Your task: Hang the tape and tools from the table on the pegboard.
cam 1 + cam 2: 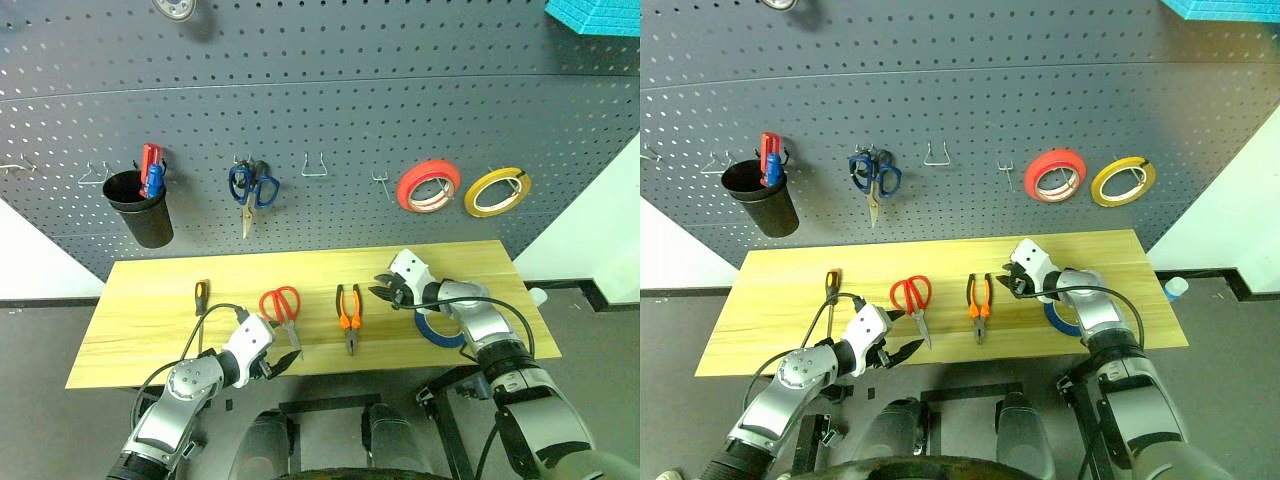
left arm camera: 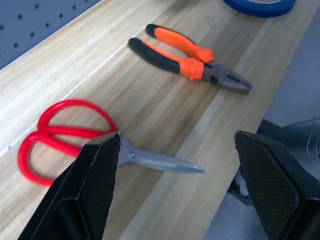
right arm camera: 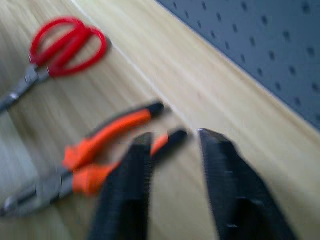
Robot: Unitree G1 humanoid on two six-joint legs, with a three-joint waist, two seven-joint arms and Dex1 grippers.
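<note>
Right gripper (image 1: 384, 291) near orange-black pliers (image 1: 348, 316), woodgrain table (image 1: 150, 320).

On the table (image 1: 150, 335) lie, from left to right, the screwdriver (image 1: 201, 296), the scissors (image 1: 282, 310), the pliers (image 1: 349, 313) and the tape (image 1: 440, 329). Behind the table stands the pegboard (image 1: 330, 110), and on it hang a cup (image 1: 140, 207), another pair of scissors (image 1: 252, 190) and two more tape rolls (image 1: 429, 186).
</note>
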